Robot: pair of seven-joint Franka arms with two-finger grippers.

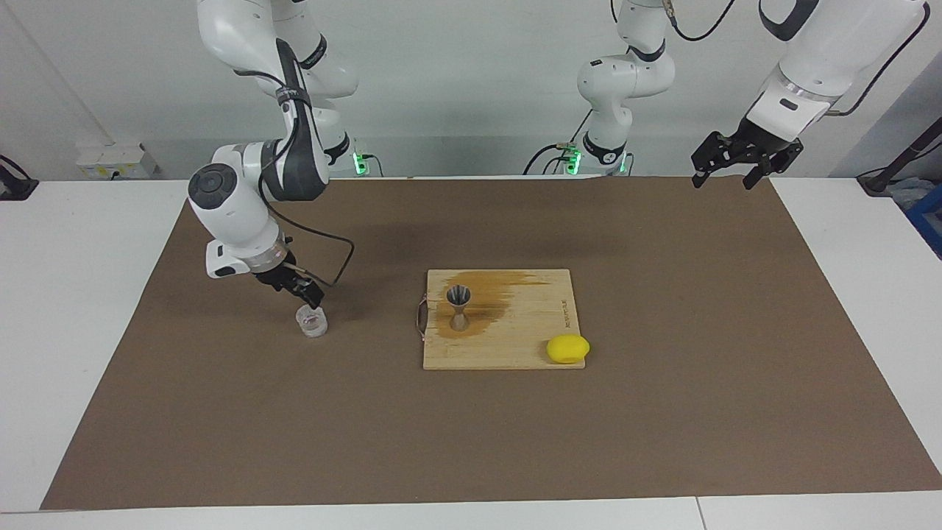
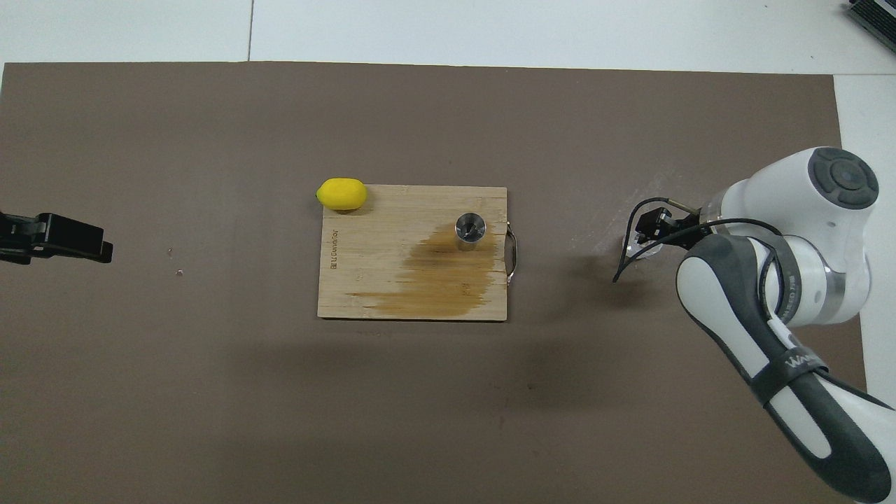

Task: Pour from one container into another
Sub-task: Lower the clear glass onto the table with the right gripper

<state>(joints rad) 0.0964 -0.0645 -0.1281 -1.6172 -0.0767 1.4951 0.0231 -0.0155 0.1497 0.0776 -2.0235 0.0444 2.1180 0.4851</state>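
1. Right tool (image 1: 305,294) hangs directly over the glass cup (image 1: 312,321), jaws spread wide, gripping nothing. The cup stands upright on the brown mat (image 1: 662,427) toward the right arm's end of the tabletop, well apart from the cutting board (image 1: 508,346).
2. Left tool (image 1: 743,163) waits up in the air over the mat's corner by its own base, jaws wide, empty.
3. Jigger (image 1: 459,306) stands upright on the board near the handle edge, beside a large wet stain (image 1: 500,291). Lemon (image 1: 567,349) sits at the board's corner, clear of the pour path.
4. Risk: a descent off-centre puts a finger on the cup rim and tips or skids it; clear thick glass, likely slick.
5. Risk: the loose cable (image 1: 335,254) looping by the tool could brush the cup.
6. Risk: the jigger is top-heavy with a narrow waist and small mouth. A bump from cup or tool knocks it over; a fast tilt overshoots and adds to the stain.
7. Risk: wet board, so the jigger may slide if nudged.
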